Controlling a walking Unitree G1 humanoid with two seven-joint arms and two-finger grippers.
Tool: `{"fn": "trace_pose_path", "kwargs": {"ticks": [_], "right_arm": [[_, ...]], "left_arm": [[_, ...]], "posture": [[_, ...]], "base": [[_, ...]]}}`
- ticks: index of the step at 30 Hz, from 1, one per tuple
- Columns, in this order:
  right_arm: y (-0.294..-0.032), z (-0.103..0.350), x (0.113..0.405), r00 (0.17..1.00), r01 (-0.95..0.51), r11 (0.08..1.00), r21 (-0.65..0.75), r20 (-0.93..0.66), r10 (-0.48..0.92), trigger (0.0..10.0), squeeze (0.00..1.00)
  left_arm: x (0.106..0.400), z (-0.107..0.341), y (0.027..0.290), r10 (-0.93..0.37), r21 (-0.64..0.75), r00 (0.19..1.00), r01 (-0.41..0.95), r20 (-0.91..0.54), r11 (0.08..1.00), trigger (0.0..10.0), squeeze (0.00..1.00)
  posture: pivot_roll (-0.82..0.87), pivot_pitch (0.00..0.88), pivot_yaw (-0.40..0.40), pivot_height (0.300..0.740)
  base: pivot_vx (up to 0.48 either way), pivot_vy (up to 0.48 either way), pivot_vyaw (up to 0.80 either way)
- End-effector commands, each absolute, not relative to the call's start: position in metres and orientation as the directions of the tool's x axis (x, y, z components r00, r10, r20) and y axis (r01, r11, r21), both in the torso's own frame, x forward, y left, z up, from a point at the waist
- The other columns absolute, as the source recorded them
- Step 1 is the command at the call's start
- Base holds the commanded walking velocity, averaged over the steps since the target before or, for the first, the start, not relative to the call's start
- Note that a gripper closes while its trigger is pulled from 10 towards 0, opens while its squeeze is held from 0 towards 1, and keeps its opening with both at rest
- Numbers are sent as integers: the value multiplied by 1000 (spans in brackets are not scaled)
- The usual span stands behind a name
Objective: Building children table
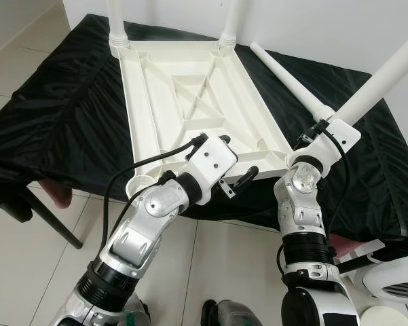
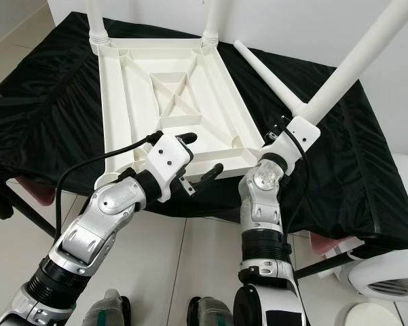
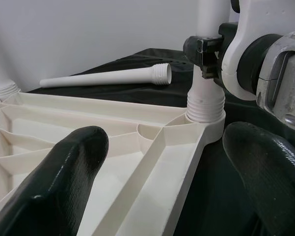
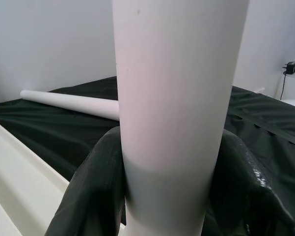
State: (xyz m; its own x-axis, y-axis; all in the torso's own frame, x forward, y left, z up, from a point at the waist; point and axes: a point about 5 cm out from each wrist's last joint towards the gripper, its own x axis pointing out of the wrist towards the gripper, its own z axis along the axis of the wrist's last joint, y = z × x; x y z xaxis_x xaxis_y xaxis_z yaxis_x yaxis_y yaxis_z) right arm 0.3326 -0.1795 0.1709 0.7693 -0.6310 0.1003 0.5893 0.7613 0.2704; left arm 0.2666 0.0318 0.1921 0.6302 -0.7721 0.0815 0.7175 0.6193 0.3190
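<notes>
A white plastic tabletop [image 1: 141, 115] lies upside down on a black cloth. Two white legs [image 1: 115, 20] [image 1: 232, 20] stand in its far corner sockets. A third leg [image 1: 380, 78] stands tilted in the near right socket [image 3: 205, 105], and my right gripper [image 4: 169, 167] is shut on it just above the socket. A loose leg [image 1: 288, 78] lies on the cloth to the right of the tabletop. My left gripper [image 3: 164, 140] is open over the tabletop's near edge, one finger [image 3: 68, 172] inside the rim and the other outside. The near left socket [image 1: 141, 183] holds nothing.
The black cloth [image 1: 61, 115] hangs over the table's near edge, with a dark table leg [image 1: 54, 221] and a pink object [image 1: 54, 193] beneath. A white round appliance [image 1: 394, 282] stands on the tiled floor at the right. A white wall runs behind.
</notes>
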Motion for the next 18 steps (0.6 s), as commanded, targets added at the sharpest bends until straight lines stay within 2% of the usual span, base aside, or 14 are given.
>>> {"fn": "trace_pose_path", "kwargs": {"ticks": [1, 18], "right_arm": [[-192, 145, 328, 745, 653, 723, 225, -16, -667, 10000, 0], [-185, 148, 334, 781, 610, 767, 197, 15, -625, 10000, 0]], "left_arm": [[263, 192, 29, -779, 323, 621, 723, 83, 611, 10000, 0], [262, 192, 27, -779, 318, 622, 724, 85, 613, 10000, 0]], "posture": [[63, 80, -96, 740], [65, 87, -102, 740]], "base": [[0, 0, 0], [0, 0, 0]]}}
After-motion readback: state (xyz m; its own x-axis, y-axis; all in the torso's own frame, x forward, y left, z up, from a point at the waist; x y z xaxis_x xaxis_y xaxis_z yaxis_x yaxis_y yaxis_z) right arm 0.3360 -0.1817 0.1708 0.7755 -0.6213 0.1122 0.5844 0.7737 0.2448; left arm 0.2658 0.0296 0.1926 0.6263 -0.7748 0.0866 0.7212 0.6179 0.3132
